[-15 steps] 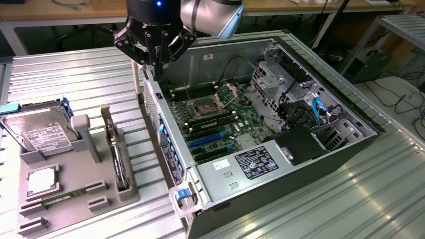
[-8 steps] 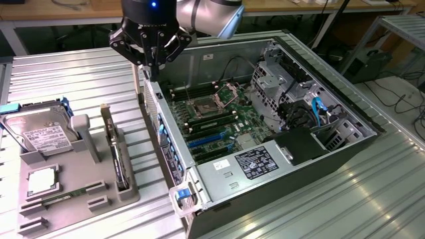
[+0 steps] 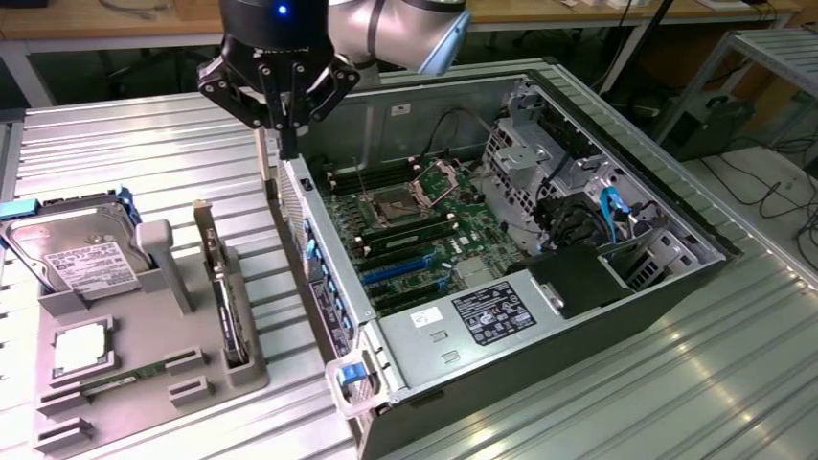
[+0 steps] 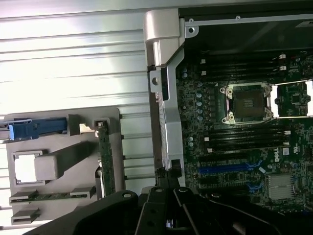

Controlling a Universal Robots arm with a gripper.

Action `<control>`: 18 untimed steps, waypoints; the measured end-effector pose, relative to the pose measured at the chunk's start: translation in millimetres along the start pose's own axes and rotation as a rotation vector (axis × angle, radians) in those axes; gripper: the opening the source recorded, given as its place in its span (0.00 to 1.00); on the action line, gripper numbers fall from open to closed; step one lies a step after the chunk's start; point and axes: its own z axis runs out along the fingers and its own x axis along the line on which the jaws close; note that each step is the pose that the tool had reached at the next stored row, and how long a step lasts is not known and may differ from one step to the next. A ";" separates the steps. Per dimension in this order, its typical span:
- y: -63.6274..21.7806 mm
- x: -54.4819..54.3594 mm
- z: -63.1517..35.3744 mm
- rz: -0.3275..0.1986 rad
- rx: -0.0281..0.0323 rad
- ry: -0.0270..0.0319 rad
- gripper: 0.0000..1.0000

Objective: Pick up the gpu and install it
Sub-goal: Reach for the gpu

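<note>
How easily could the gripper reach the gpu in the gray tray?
Probably yes: the gpu stands on edge in the tray with nothing over its top edge. The gripper hangs shut above the case wall, so it must open first.

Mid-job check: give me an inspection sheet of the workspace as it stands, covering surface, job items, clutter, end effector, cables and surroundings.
Surface: ribbed metal table, carrying a grey holder and an open PC case.
Job's things: gpu stands on edge in the holder, not gripped; motherboard exposed in the case.
Clutter: hard drive, CPU and memory stick in the holder.
End effector: shut, nothing seen in it, above the case edge nearest the holder.
Cables: blue cable and black cables inside the case; more on the floor.
Surroundings: wooden benches; metal rack.
</note>
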 end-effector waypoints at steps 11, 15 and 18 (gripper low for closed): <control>-6.1 15.7 -0.6 0.000 0.0000 0.0000 0.11; -8.7 22.2 -0.9 0.000 0.0000 0.0000 0.11; -11.0 27.8 -1.2 0.000 0.0001 0.0001 0.11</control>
